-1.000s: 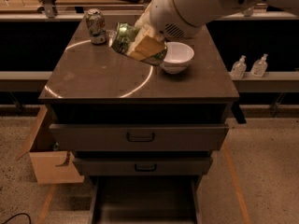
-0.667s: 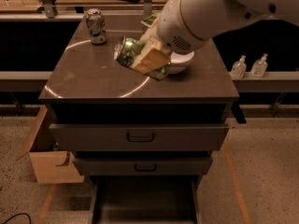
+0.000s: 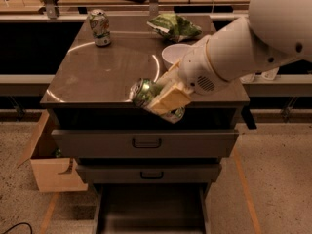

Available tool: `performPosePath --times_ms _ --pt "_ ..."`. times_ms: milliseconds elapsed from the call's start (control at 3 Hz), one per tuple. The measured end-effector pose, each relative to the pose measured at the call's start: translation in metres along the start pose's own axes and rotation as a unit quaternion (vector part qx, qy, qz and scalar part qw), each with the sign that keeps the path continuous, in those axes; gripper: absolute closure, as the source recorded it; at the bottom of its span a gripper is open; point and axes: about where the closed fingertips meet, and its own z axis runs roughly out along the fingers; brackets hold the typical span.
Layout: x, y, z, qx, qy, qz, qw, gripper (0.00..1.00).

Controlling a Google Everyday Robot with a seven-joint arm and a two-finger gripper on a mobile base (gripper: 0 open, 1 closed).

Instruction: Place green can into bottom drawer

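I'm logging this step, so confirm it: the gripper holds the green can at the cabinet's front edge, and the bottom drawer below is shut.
Not shut. The camera view shows the bottom drawer pulled out, its bare floor exposed. The rest stands: the gripper holds the green can at the front edge of the cabinet.
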Motion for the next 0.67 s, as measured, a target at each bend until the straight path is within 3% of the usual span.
performPosePath --times_ms 333,667 --pt "0.029 0.018 0.024 -0.026 0.012 -0.027 0.9992 1.0" --pt "0.054 0.037 0.056 -0.055 0.022 -0.083 0.9948 1.0"
